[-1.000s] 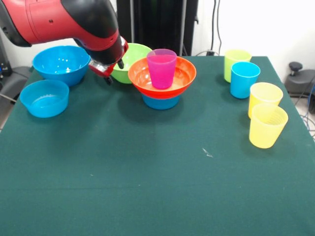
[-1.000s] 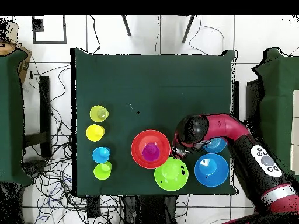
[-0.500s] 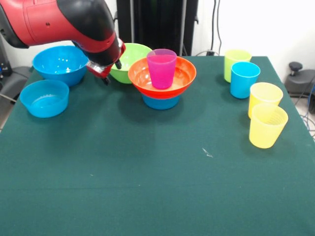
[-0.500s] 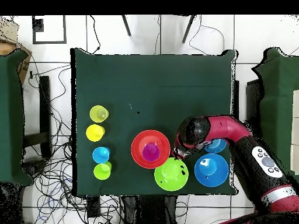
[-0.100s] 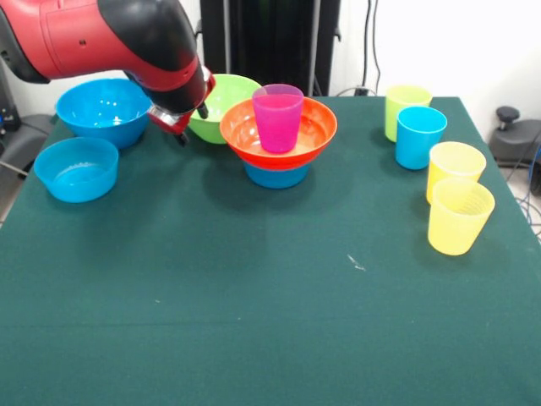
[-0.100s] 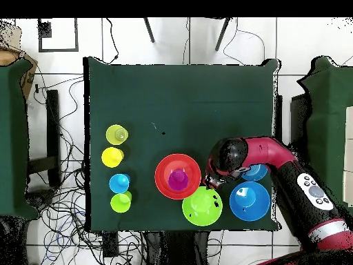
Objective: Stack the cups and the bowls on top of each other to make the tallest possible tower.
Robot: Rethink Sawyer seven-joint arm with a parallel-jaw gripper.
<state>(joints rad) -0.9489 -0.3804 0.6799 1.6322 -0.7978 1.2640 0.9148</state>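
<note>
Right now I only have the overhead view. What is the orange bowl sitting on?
Observer: On a small blue bowl, hidden from you under the orange bowl.
Operator: The arm covers something beside the large blue bowl. What is it?
Observer: A second small blue bowl, upright, empty and standing alone.
Operator: Is the hand down on the table?
Observer: No. The hand hangs above the cloth, between the large blue bowl and the green bowl.
</note>
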